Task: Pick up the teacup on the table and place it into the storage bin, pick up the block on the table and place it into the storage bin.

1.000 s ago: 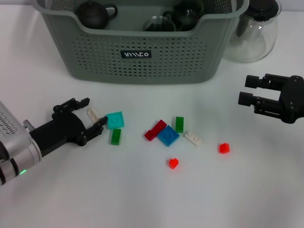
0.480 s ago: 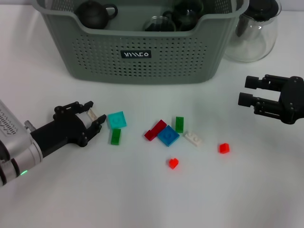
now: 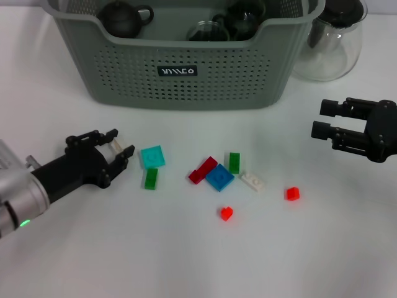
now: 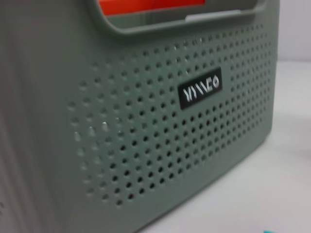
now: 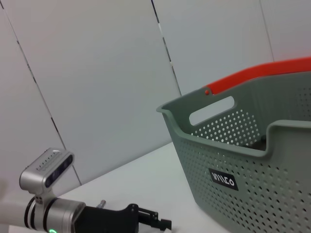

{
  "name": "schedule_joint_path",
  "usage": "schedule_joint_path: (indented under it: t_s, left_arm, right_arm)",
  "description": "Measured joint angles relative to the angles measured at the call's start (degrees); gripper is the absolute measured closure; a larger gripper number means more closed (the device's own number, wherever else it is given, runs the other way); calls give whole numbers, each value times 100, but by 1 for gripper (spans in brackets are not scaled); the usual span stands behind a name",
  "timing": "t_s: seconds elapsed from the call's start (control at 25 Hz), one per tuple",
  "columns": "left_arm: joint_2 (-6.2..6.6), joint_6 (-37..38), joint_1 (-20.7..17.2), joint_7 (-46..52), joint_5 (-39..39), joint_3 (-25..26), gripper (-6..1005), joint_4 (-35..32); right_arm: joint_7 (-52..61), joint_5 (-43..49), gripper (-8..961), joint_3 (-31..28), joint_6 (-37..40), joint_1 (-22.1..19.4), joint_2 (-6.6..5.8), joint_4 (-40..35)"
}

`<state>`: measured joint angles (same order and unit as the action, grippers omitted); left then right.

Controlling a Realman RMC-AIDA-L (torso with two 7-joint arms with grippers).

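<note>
I am holding the left gripper (image 3: 110, 154) low over the white table (image 3: 186, 261), its black fingers closing around a small white flat block (image 3: 118, 148) that is lying between them. Just beside it are sitting a turquoise square plate block (image 3: 152, 156) and a green block (image 3: 151, 179). Further toward the middle, a dark red bar block (image 3: 203, 170), a blue square block (image 3: 219, 177), a second green block (image 3: 234, 162) and a white plate block (image 3: 252, 180) are crowding together, with two small red cubes (image 3: 226, 213) lying apart from them.

The large grey-green perforated plastic storage bin (image 3: 186, 81) is standing behind the blocks, already carrying a dark round teapot (image 3: 123, 17) and dark glassware. A clear glass jug with a dark lid (image 3: 332, 37) is standing beside its right end.

The right gripper (image 3: 324, 119) is hovering at the right edge, well apart from the blocks, its fingers parted and holding nothing.
</note>
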<state>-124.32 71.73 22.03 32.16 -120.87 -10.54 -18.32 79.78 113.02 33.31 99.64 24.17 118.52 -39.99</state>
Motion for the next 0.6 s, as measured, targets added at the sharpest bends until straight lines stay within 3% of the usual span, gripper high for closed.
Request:
schedule_joint_path:
  t_s: [0.36, 0.6]
  left_arm:
    - [33, 1461, -283, 1878, -57, -15, 575, -1081]
    - [158, 2327, -163, 3536, -524, -92, 576, -1390]
  right_arm:
    - [18, 0, 339, -27, 8, 6, -14, 0]
    - [20, 0, 339, -37, 12, 9, -6, 0]
